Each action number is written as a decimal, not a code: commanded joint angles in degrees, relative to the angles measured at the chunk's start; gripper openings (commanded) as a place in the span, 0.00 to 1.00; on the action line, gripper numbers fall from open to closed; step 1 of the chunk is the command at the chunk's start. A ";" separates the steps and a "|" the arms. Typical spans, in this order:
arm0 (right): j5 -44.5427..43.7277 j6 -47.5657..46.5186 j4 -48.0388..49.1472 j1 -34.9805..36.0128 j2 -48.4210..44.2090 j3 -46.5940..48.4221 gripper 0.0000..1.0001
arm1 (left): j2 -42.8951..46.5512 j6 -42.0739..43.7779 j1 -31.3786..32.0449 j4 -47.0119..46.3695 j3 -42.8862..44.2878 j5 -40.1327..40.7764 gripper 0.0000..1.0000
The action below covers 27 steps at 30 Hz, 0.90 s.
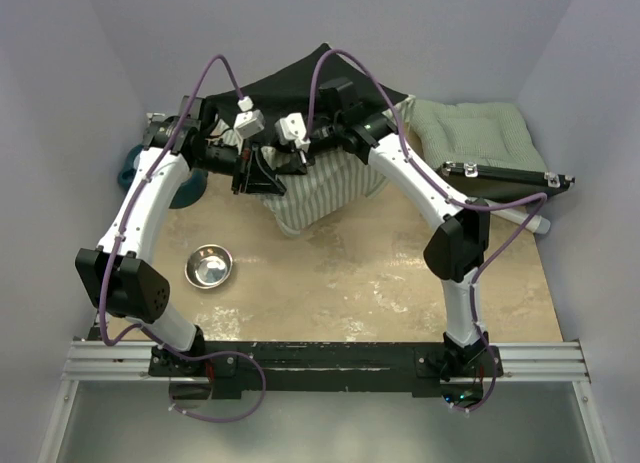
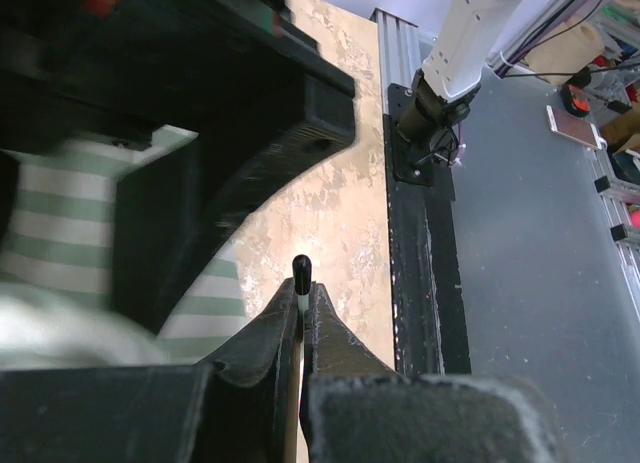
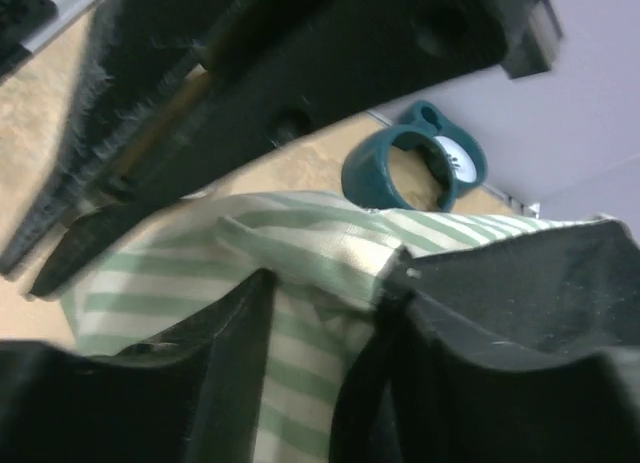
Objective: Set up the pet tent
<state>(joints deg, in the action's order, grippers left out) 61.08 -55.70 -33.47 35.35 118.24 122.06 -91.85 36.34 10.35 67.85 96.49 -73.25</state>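
1. The pet tent [image 1: 322, 191], a slumped heap of pale green-and-white striped fabric with a dark mesh panel on top, lies at the far centre of the tan table [image 1: 380, 273]. Both arms meet over its left side.
2. My left claw [image 2: 302, 301] is clamped tight on a thin pale tent pole [image 2: 301, 271] with a black tip. The pole runs lengthwise along the fingers, and its tip pokes just past them.
3. My right claw [image 3: 325, 305] stands partly open, one finger on either side of a raised fold of the striped fabric. I see nothing pinched in it yet.
4. The relation that matters next, as I judge it: the fold lies right between the right jaws, and the left claw with its pole is just beyond them. The right claw is the nearer one to the fabric.
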 commanded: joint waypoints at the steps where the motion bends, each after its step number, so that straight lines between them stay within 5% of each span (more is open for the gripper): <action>1: 1.76 -4.24 -6.25 1.12 -1.08 3.18 0.28 | -1.75 0.14 -3.31 4.39 0.90 2.16 0.00; 2: 2.02 -3.54 -6.51 1.03 -1.34 3.18 0.08 | -1.75 -0.04 -4.36 4.48 0.81 1.45 0.00; 3: 1.77 -2.93 -6.34 0.95 -1.78 3.10 0.00 | -1.75 -0.13 -5.42 4.57 0.81 1.27 0.00; 6: 1.41 4.60 -1.10 -0.02 -4.41 0.56 0.00 | -1.14 -0.39 -6.13 4.48 0.63 3.54 0.00; 15: 3.69 45.91 36.34 -4.41 -14.52 -15.53 0.00 | -0.87 -2.06 -4.47 4.83 -2.27 6.45 0.00; 27: 3.78 81.86 58.68 -7.58 -16.37 -26.34 0.00 | -1.75 -11.11 3.63 -1.50 -4.99 11.47 0.00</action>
<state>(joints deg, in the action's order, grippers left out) 65.32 9.02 6.50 29.34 106.74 97.34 -92.09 31.31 11.84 62.98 95.07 -69.12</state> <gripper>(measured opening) 0.011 0.037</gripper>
